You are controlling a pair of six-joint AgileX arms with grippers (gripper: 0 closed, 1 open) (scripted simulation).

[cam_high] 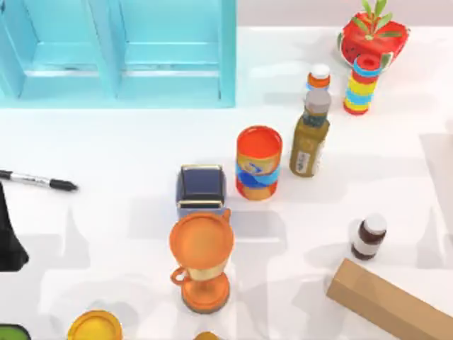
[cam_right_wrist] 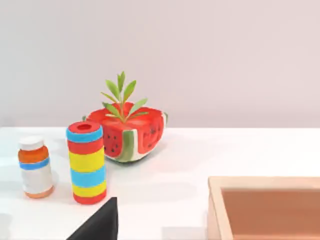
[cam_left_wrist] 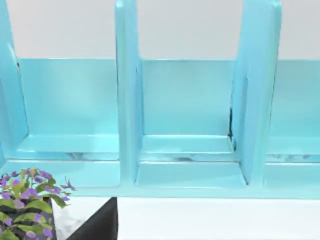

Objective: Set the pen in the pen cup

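The pen (cam_high: 39, 180) lies flat on the tabletop (cam_high: 127, 142); approach from above, across its barrel; tool state cannot be told.

Desk (cam_high: 127, 149): smooth, white, faintly glossy, carrying soft shadows. Shelf unit (cam_high: 120, 53): turquoise, smooth, shiny, like painted or moulded plastic, with scuffed dark marks along the ledges. Pen (cam_high: 39, 180): smooth pale barrel, matt black cap. Orange can (cam_high: 258, 163): glossy, with a printed blue band. Goblet (cam_high: 202, 258): orange, satin sheen. Olive bottle (cam_high: 310, 142): glossy, paper-like label, grey cap. Box (cam_high: 386, 297): matt, cardboard-brown. Striped cylinder (cam_right_wrist: 86, 162): smooth, matt paint.
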